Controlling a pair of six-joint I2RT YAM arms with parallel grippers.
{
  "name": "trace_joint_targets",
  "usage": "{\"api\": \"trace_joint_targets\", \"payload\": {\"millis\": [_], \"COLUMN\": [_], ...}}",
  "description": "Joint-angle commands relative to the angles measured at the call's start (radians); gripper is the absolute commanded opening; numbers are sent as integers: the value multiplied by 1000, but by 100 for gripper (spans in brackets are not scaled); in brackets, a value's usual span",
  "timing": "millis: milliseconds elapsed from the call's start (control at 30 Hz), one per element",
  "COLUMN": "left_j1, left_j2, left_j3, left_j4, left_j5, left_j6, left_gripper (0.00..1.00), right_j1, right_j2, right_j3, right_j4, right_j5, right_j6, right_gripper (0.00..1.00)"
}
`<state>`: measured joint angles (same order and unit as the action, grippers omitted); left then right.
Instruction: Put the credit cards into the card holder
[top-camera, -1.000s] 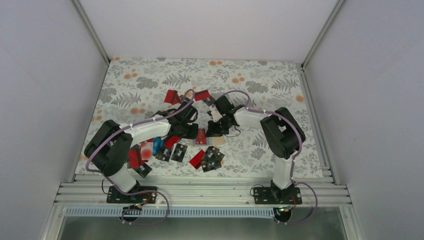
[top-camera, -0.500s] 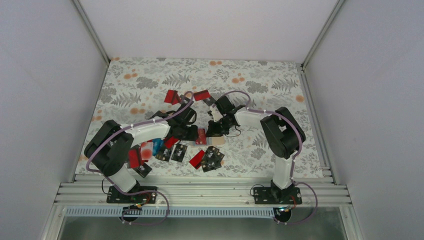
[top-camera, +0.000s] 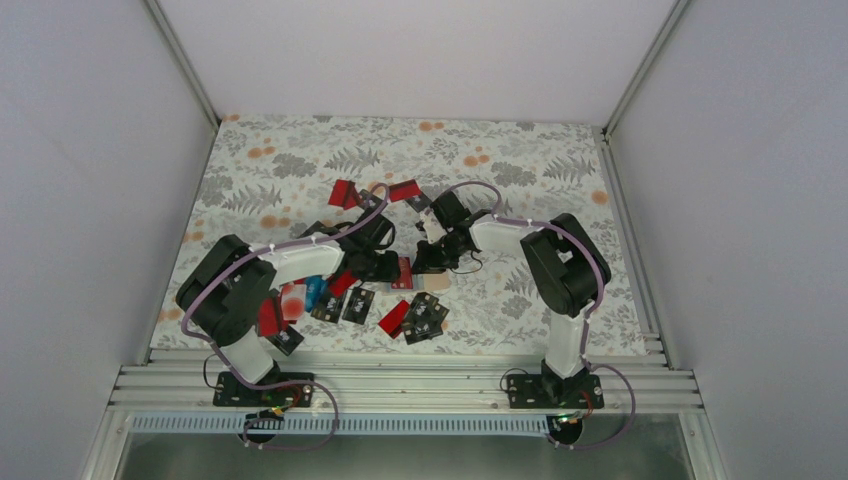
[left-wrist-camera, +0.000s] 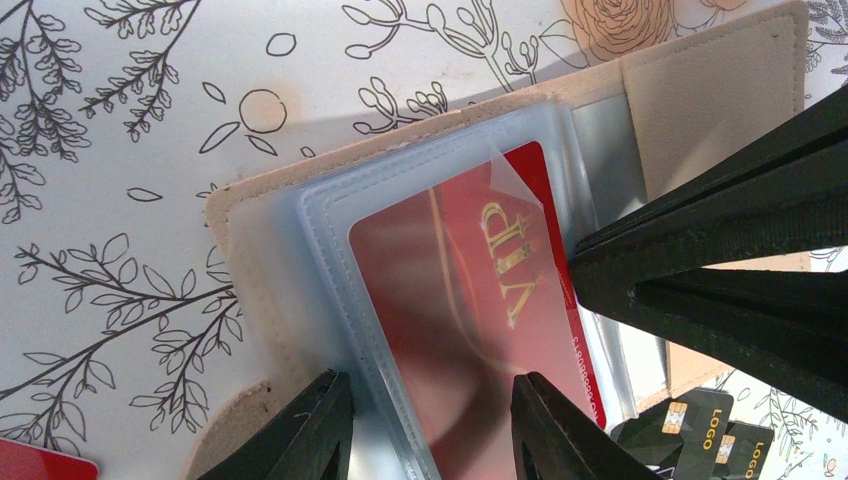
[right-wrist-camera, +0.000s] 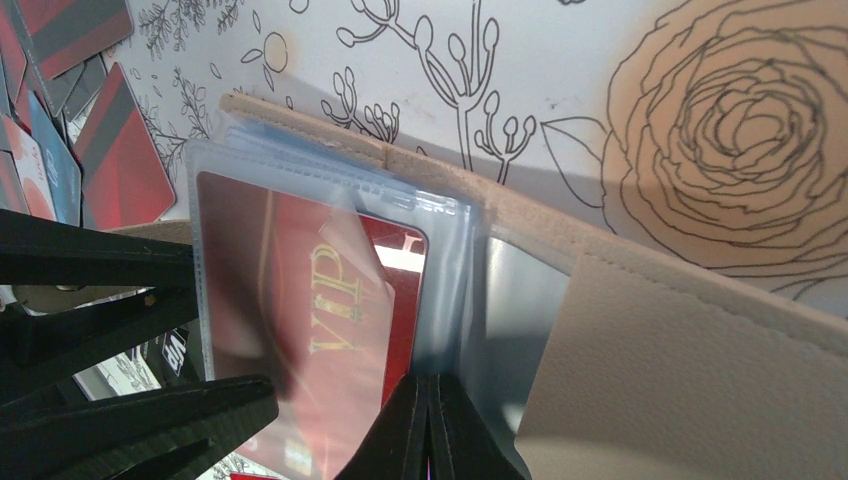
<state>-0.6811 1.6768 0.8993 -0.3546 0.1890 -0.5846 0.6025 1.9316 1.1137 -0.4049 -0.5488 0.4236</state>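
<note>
The card holder (left-wrist-camera: 700, 90) lies open on the floral cloth, tan outside, with clear sleeves inside; it also shows in the right wrist view (right-wrist-camera: 680, 400) and as a tan sliver in the top view (top-camera: 432, 283). A red VIP card (left-wrist-camera: 450, 270) sits in the top sleeve, its corner under a lifted flap; the right wrist view (right-wrist-camera: 300, 300) shows it too. My left gripper (left-wrist-camera: 430, 430) is open, its fingers straddling the card's near end. My right gripper (right-wrist-camera: 430, 430) is shut, its tips pressing on the sleeves beside the card's edge. The two grippers meet at mid-table (top-camera: 405, 262).
Loose cards lie around: red ones behind the grippers (top-camera: 345, 192), black ones (top-camera: 425, 315) and a red one (top-camera: 393, 318) in front, a blue one (top-camera: 315, 292) under the left arm. More red cards (right-wrist-camera: 120, 150) lie beside the holder. White walls enclose the table.
The left arm's elbow and shoulder have shifted slightly right. Both grippers stay at the card holder with little visible movement.
</note>
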Motion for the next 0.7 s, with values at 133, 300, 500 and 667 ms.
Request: {"api": "trace_joint_targets", "payload": {"millis": [133,300,500,667], "left_j1": [0,-1,-2,-2], "left_j2": [-5,-11,0,3], "left_j3": [47,53,52,49], "left_j4": [-40,-43,-27,-3], "left_j5": [-16,-8,8,37], "left_j6": [-1,-3,-4,-4], "left_gripper": [42,42,42,42], "right_j1": [-3,-3,-3,-3], "right_j2": [65,67,68,70], "right_j3": [-28,-26,-25,-25], "right_j4": [-3,-3,-3,-3], "right_j5": [85,83,81,81], "right_j6": [-16,-16,-16,-15], "right_gripper": [4,4,4,4]}}
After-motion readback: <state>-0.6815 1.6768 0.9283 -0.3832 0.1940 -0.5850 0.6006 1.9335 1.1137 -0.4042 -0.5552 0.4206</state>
